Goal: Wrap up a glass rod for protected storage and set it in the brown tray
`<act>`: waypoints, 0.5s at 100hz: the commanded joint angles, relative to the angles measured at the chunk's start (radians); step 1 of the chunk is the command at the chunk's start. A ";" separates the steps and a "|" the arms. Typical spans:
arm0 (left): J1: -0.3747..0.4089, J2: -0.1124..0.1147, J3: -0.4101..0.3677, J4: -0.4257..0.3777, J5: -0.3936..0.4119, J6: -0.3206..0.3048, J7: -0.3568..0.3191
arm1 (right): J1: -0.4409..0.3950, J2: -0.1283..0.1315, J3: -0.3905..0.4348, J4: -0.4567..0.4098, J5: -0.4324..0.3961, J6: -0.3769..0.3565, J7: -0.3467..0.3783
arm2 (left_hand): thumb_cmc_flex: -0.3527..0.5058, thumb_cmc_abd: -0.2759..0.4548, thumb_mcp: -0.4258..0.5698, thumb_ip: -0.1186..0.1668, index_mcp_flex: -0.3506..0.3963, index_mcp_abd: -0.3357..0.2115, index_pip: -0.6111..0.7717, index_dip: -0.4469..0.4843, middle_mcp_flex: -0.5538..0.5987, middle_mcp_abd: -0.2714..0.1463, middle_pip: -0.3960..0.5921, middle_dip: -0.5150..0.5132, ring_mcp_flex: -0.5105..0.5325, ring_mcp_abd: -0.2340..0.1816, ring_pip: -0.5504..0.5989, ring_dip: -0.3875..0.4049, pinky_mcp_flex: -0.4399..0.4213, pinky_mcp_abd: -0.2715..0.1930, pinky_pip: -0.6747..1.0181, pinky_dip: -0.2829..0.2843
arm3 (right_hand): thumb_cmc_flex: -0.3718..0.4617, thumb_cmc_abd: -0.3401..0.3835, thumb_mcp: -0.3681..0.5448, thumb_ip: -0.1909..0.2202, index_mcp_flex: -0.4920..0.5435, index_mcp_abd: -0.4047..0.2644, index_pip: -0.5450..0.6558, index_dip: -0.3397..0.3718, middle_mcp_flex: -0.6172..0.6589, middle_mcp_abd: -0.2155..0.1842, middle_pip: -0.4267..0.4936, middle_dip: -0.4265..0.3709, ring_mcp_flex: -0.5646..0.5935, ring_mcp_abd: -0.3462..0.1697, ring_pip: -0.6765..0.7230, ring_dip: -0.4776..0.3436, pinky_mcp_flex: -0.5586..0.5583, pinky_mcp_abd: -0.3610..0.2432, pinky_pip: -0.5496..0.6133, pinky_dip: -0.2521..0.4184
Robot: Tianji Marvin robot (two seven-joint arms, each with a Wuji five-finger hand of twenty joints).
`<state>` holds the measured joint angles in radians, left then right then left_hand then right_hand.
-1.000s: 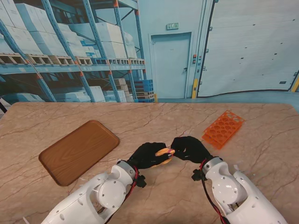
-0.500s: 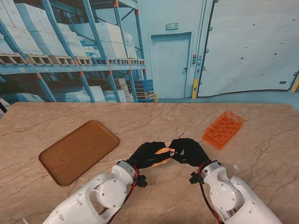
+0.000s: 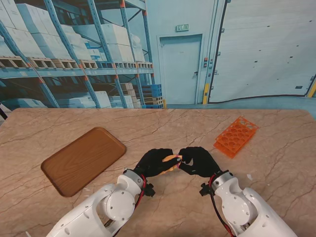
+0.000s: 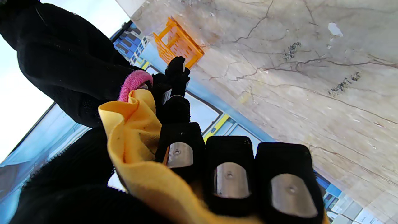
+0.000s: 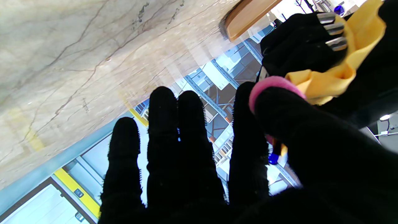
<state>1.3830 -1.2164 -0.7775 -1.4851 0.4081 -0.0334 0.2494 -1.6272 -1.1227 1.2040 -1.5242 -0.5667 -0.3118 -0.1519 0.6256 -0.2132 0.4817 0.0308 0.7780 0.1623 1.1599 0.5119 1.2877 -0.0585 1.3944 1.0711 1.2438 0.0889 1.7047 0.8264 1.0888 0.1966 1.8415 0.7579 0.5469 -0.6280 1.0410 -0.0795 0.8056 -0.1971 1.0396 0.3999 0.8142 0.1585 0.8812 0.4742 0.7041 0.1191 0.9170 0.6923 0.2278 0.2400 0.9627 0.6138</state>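
In the middle of the table, just in front of me, my two hands meet over the marble top. My left hand (image 3: pixel 157 163) has its fingers curled shut around a bundle of yellow cloth (image 3: pixel 172 162). The left wrist camera shows the cloth (image 4: pixel 136 130) bunched up under the fingertips (image 4: pixel 177 154). I think the glass rod is inside the bundle, but I cannot see any glass, so I only guess that.

My right hand (image 3: pixel 197 160) touches the right end of the bundle. Its thumb and first finger pinch a pink fuzzy band (image 5: pixel 273 88) at the cloth's end, and the other three fingers (image 5: pixel 174 130) stick out straight with nothing in them. The band (image 4: pixel 134 83) sits right at the tip of the cloth (it looks like a hair tie for holding the wrap closed).

The bundle lies sideways, its long way running from my left hand toward my right hand. So the band likely has to slide along that line, from the right end toward my left hand.

The brown tray (image 3: pixel 84 159) lies well apart on my left, and nothing is in it. My left hand is the nearer one to it. The orange test tube rack (image 3: pixel 236 136) sits off to my right, farther from me.
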 commanded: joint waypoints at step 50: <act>0.016 -0.020 -0.019 -0.001 -0.027 -0.026 0.044 | -0.077 -0.010 0.035 -0.027 -0.076 -0.026 -0.098 | -0.007 -0.064 0.203 0.016 0.023 -0.028 0.067 -0.054 0.055 -0.037 0.040 -0.002 0.026 0.033 0.013 0.012 0.005 0.007 0.253 -0.048 | 0.014 -0.001 0.039 0.016 0.009 -0.001 0.050 0.007 0.019 0.005 0.039 0.002 0.021 -0.022 0.040 0.013 -0.009 0.014 -0.005 0.019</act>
<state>1.3939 -1.2290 -0.7911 -1.4792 0.3858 -0.0566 0.2858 -1.6893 -1.1288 1.2397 -1.5474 -0.6294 -0.3253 -0.2401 0.6034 -0.2696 0.5855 0.0299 0.7796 0.1579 1.1733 0.4704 1.2877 -0.0378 1.3931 1.0709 1.2440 0.1101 1.6901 0.8264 1.0828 0.2230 1.8415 0.6892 0.5463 -0.6279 1.0559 -0.0799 0.8055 -0.1865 1.0493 0.3999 0.8142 0.1585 0.8935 0.4742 0.7041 0.1191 0.9285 0.6925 0.2278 0.2495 0.9627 0.6138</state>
